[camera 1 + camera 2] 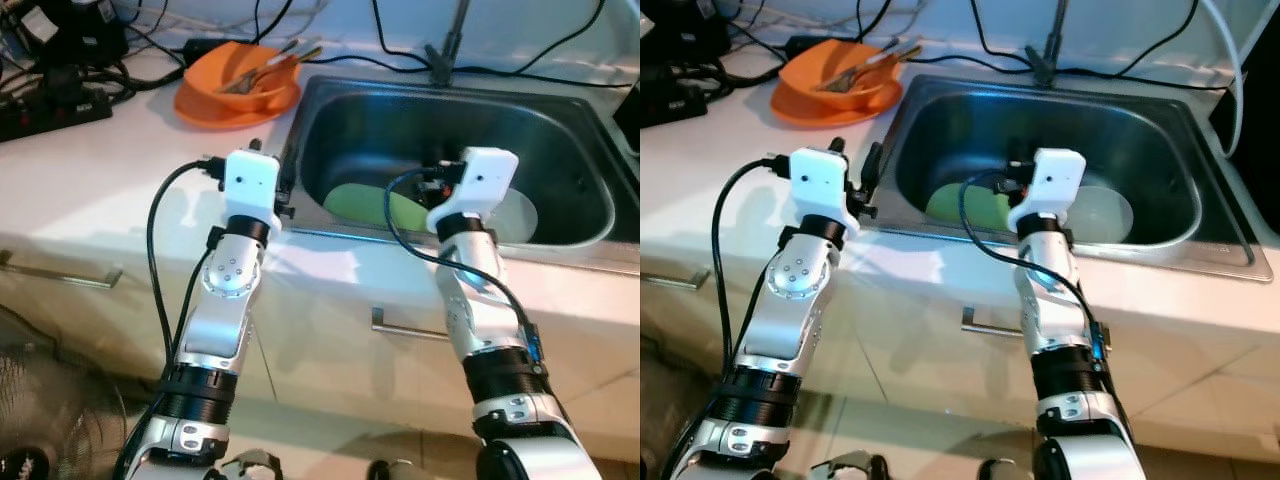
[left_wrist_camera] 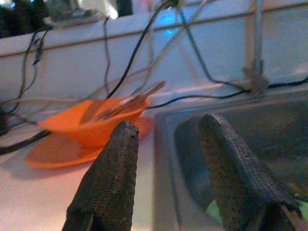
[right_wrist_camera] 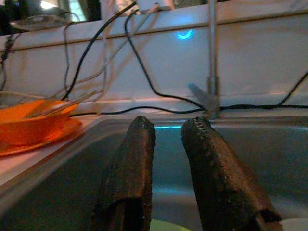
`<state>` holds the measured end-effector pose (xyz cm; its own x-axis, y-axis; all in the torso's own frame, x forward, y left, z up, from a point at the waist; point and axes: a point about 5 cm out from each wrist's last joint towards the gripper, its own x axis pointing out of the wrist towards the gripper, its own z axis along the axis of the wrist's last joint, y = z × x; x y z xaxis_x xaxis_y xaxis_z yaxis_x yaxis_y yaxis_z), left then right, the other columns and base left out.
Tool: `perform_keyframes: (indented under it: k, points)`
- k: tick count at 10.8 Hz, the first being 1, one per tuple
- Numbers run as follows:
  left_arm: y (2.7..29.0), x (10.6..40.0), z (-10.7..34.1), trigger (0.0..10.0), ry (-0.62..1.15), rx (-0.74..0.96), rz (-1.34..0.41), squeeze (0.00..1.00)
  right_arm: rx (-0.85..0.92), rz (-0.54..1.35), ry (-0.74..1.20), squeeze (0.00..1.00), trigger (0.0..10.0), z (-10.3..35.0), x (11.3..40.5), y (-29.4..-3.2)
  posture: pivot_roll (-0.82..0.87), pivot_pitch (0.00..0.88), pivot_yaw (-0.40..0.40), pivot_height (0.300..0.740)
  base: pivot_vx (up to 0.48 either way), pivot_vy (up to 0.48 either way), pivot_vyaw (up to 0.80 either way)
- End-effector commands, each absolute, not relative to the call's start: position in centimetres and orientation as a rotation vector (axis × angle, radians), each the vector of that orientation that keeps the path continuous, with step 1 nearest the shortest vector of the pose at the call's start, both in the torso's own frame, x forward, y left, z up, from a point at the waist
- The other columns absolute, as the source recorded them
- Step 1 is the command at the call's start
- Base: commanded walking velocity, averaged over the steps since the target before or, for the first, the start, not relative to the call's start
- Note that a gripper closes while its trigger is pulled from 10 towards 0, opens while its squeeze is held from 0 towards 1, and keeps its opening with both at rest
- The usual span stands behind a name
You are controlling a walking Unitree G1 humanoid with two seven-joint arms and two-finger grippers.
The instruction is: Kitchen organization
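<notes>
Stainless steel sink (image 1: 570,215) set into a white bench (image 1: 90,200), and both arms are reaching toward it. The left gripper (image 2: 166,144) sits right at the sink's near left corner, half over the bench and half over the rim, fingers (image 2: 108,183) spread apart with nothing between them. Looking past those fingers you've got an orange bowl (image 1: 240,85) stacked on an orange plate (image 1: 205,112), well beyond the tips on the bench, with a few metal utensils (image 1: 262,68) resting in the bowl and poking out over its edge. The right gripper (image 3: 168,139) is out over the basin itself, fingers (image 3: 132,173) with only a narrow gap between them and not holding anything. Right below and just ahead of those fingers, down on the sink floor, there's a green plate (image 1: 375,205), and next to it on the far side from the left gripper a white plate (image 1: 520,215); the two look like they overlap a bit but the right wrist housing covers that spot, so can't say for sure. Straight ahead of the right fingers a grey faucet (image 1: 447,45) rises at the back rim, with a bunch of black cables (image 1: 380,55) running along the wall behind it. Off past the left fingers, further than the orange stuff, a black power strip (image 1: 50,110) lies on the bench with more cables. Below the bench edge there are pale cabinet fronts with metal handles (image 1: 405,325).
</notes>
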<state>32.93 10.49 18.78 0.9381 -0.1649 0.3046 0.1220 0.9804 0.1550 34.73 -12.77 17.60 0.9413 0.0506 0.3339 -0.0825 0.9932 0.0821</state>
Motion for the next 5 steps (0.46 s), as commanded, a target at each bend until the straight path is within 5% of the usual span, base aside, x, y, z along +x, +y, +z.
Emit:
perform_keyframes:
  k: [1,5]
  points:
    - [10.58,33.03,19.04,10.0,-0.336,0.135,-0.140,0.00,0.098,0.071,-0.352,0.00,10.0,18.09,34.67,-12.47,0.03,0.022,-0.003,0.740,0.000,0.330,0.00]
    - [10.59,32.97,18.91,10.0,-0.336,0.139,-0.137,0.00,0.129,0.072,-0.327,0.00,10.0,17.98,34.47,-12.13,0.04,0.029,-0.002,0.740,0.000,0.305,0.00]
